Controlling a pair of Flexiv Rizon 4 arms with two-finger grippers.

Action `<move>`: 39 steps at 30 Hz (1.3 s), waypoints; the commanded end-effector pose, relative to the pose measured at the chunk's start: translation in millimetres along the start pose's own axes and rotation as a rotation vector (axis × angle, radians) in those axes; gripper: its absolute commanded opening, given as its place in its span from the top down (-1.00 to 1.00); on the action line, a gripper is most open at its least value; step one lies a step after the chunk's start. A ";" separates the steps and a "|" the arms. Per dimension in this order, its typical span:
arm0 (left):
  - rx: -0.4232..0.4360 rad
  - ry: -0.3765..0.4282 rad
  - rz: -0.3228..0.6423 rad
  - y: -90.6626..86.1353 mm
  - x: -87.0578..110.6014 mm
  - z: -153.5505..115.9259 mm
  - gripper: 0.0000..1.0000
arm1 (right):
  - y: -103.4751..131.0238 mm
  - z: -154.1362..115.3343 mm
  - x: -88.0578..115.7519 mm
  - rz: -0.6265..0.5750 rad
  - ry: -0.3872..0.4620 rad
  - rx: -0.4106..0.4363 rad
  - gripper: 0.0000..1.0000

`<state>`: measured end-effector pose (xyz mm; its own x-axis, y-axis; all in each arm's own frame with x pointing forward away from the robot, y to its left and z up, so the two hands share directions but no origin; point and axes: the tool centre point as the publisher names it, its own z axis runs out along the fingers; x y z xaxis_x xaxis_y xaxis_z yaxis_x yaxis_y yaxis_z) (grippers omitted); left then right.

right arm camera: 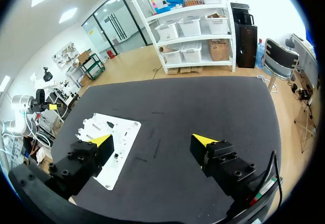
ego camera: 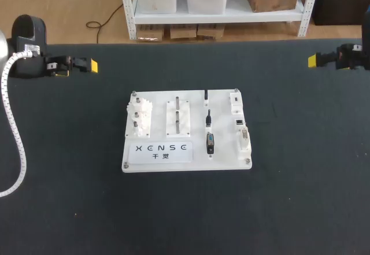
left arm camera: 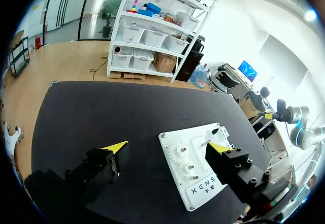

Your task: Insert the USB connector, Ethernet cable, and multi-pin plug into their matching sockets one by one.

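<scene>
Head view: glossy white rectangular board (ego camera: pixel 222 161) on matte black table (ego camera: pixel 300 197); left hand (left arm camera: pixel 170 146) and right hand (right arm camera: pixel 152 139) apart.

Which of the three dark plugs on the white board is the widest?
The multi-pin plug, nearest the front edge of the board; the slim middle plug and thin rear plug lie behind it.

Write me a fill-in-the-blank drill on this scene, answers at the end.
1. The board lying on the black table is ____ in colour.
2. The left pincer and the right pincer are both empty and ____.
3. In the head view, the gears stand at the board's ____ end.
Missing words: white; open; left.
</scene>
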<state>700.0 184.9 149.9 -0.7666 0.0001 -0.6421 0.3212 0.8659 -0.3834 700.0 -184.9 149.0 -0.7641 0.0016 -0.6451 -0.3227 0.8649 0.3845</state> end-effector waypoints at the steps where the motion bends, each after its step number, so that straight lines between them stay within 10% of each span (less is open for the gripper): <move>1: 0.000 0.000 0.000 0.0 0.0 0.0 -1.00 | 0.0 -0.5 -0.1 0.000 0.001 0.002 -1.00; 18: 0.000 0.000 0.000 0.0 0.0 0.0 -1.00 | 76.9 50.9 -40.8 -0.131 0.120 0.155 -1.00; 39: 0.000 0.000 0.000 0.0 0.0 0.0 -1.00 | 143.5 144.5 5.4 -0.128 0.346 0.380 -1.00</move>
<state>700.0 184.9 149.9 -0.7666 0.0001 -0.6421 0.3212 0.8659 -0.3834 729.1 2.6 114.8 -0.8928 -0.2322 -0.3859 -0.3094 0.9389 0.1509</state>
